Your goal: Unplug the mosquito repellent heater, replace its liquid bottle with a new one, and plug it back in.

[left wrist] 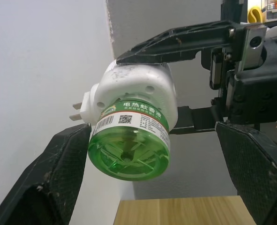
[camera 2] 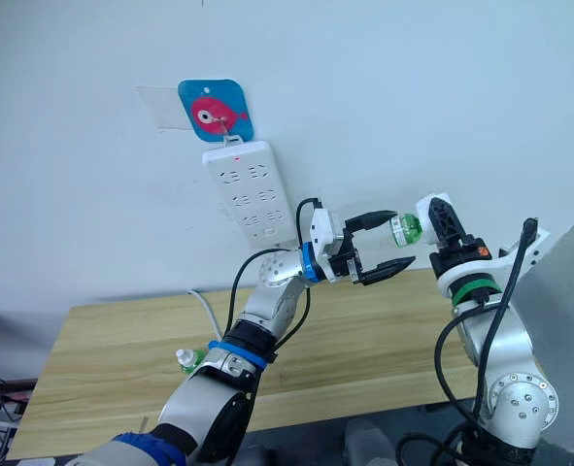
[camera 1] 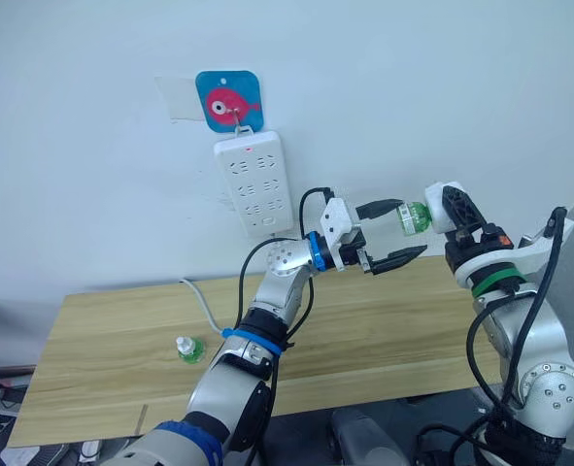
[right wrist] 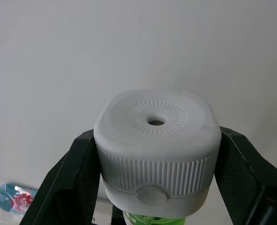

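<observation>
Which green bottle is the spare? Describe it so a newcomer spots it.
Start at the light wooden table under the long white power strip. The spare small green bottle with a white cap stands alone beside the white cable; the other green bottle sits in the white heater, held up.

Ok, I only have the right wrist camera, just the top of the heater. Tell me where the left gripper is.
Observer: The left gripper is open, its fingers either side of the green bottle fitted in the heater, not closed on it.
Operator: Give me the spare's position.
Observer: A second bottle stands upright on the table, towards the robot's left.
Operator: Check the power strip.
Observer: The power strip hangs on the wall, with no plug in its sockets.
</observation>
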You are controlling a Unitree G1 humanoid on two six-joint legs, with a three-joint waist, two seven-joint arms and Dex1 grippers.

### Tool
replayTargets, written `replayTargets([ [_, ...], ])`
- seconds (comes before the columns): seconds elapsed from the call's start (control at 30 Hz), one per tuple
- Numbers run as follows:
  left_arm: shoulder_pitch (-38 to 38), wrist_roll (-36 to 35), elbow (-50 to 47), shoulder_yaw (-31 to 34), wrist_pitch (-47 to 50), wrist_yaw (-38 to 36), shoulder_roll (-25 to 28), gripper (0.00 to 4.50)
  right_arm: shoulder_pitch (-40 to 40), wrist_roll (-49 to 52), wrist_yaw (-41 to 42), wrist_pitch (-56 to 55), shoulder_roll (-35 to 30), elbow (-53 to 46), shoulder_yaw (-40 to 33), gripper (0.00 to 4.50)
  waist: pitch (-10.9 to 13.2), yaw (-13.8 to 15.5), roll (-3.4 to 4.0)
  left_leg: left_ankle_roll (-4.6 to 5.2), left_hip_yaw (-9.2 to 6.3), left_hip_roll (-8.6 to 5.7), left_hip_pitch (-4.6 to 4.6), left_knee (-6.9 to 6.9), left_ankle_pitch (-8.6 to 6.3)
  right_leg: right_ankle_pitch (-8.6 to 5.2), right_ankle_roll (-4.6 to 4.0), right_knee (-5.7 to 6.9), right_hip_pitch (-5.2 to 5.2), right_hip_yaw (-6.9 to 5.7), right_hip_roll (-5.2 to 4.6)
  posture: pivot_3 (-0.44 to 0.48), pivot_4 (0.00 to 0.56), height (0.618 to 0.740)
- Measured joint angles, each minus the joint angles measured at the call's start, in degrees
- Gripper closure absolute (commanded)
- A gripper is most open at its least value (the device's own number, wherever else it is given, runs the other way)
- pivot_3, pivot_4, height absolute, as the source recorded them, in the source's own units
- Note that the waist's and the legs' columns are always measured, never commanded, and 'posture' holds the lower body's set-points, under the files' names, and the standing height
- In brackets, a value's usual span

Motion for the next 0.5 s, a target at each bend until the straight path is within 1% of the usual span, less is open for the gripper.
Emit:
replayTargets([
  [0.07, -0.7, 0.1, 1.1, 0.0, -0.5, 0.6, -0.1, 0.04, 0.1, 0.3, 0.0, -1.0, -1.0, 0.0, 1.3, 1.53, 0.0, 0.0, -0.01, 0.00, 0.00, 0.00, 0.01, 0.00, 0.00, -0.12, 0.21, 0.00, 0.00, 0.00, 0.00, -0.204, 0.106, 0.740],
  [0.3, -2.7, 0.2, 3.4, 0.5, -1.8, 1.8, -0.6, 0.04, 1.2, 1.5, 0.1, -3.1, -4.0, 0.0, 3.8, 1.53, 0.0, 0.0, -0.01, 0.00, 0.00, 0.00, 0.01, 0.00, 0.00, -0.13, 0.22, -0.01, 0.01, 0.00, 0.00, -0.207, 0.115, 0.740],
  [0.4, -2.9, 0.2, 3.8, 0.6, -2.1, 1.8, -0.6, 0.61, 1.4, 1.8, 0.1, -4.2, -4.6, 0.0, 3.9, 1.53, 0.0, 0.0, -0.02, 0.00, 0.00, 0.00, 0.01, 0.00, 0.00, -0.13, 0.23, 0.00, 0.01, 0.00, 0.00, -0.207, 0.115, 0.740],
  [0.5, -3.3, 0.3, 4.5, 0.9, -2.3, 1.8, -0.5, 1.51, 1.8, 2.1, 0.2, -5.0, -5.1, 0.0, 4.1, 1.53, 0.0, 0.0, -0.02, 0.00, 0.00, 0.00, 0.01, 0.00, 0.00, -0.13, 0.23, 0.00, 0.02, 0.01, 0.00, -0.207, 0.115, 0.740],
])
